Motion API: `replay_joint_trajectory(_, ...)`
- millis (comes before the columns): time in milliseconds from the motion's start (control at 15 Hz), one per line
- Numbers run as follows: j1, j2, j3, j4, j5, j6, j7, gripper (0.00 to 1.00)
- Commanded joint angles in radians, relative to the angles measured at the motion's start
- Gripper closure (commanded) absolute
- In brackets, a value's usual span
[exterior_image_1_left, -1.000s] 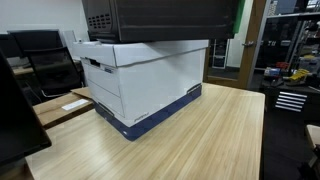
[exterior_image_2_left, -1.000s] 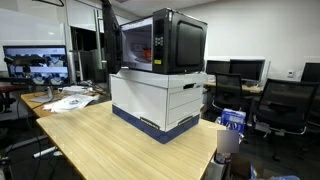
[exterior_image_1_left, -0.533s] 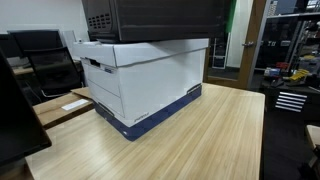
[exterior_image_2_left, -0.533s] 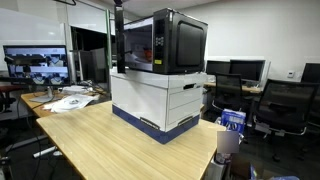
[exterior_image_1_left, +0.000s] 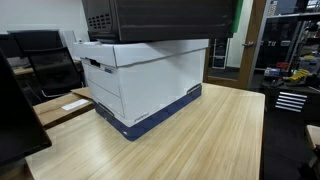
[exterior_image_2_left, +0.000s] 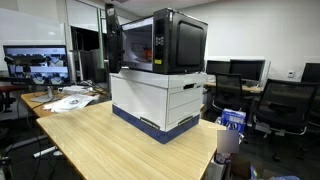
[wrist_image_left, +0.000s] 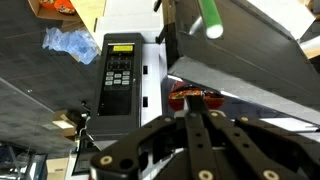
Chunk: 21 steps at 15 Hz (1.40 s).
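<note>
A black microwave (exterior_image_2_left: 165, 42) stands on a white and blue cardboard box (exterior_image_2_left: 160, 100) on a wooden table (exterior_image_2_left: 110, 145); both exterior views show it (exterior_image_1_left: 160, 18). Its door (exterior_image_2_left: 113, 50) hangs open at the left side, and a bit of my arm (exterior_image_2_left: 110, 12) shows above it. In the wrist view my gripper (wrist_image_left: 193, 98) is shut with nothing between its fingers. It points at the gap between the control panel (wrist_image_left: 120, 72) and the open door (wrist_image_left: 245, 55). A red-orange thing (wrist_image_left: 176, 93) lies inside, just past the fingertips. A green knob (wrist_image_left: 210, 18) sticks up by the door.
Office chairs (exterior_image_2_left: 285, 105) and monitors (exterior_image_2_left: 35, 62) stand around the table. Papers (exterior_image_2_left: 65, 100) lie at its far end, and a blue-white bag (exterior_image_2_left: 232, 120) sits by its corner. Crumpled blue plastic (wrist_image_left: 70, 44) shows in the wrist view. A tool cart (exterior_image_1_left: 290, 85) stands behind.
The bit of arm above the microwave door has swayed slightly right and back left, and the door edge has shifted a little with it. The gripper has stayed shut.
</note>
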Motion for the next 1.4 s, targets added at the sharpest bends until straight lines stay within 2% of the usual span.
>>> replay_joint_trajectory(0, 0.028, 0.023, -0.024, 0.080, 0.029, -0.184, -0.047, 0.98)
replay_joint_trajectory(600, 0.094, 0.074, -0.049, 0.227, 0.095, -0.528, -0.123, 0.98)
replay_joint_trajectory(800, 0.110, 0.102, -0.040, 0.241, 0.114, -0.583, -0.155, 0.98)
replay_joint_trajectory(1133, 0.123, 0.200, -0.036, 0.241, 0.119, -0.535, -0.212, 0.98)
replay_joint_trajectory(1267, 0.112, 0.222, -0.031, 0.224, 0.120, -0.457, -0.199, 0.98)
replay_joint_trajectory(1333, 0.108, 0.218, -0.030, 0.203, 0.125, -0.382, -0.197, 0.98)
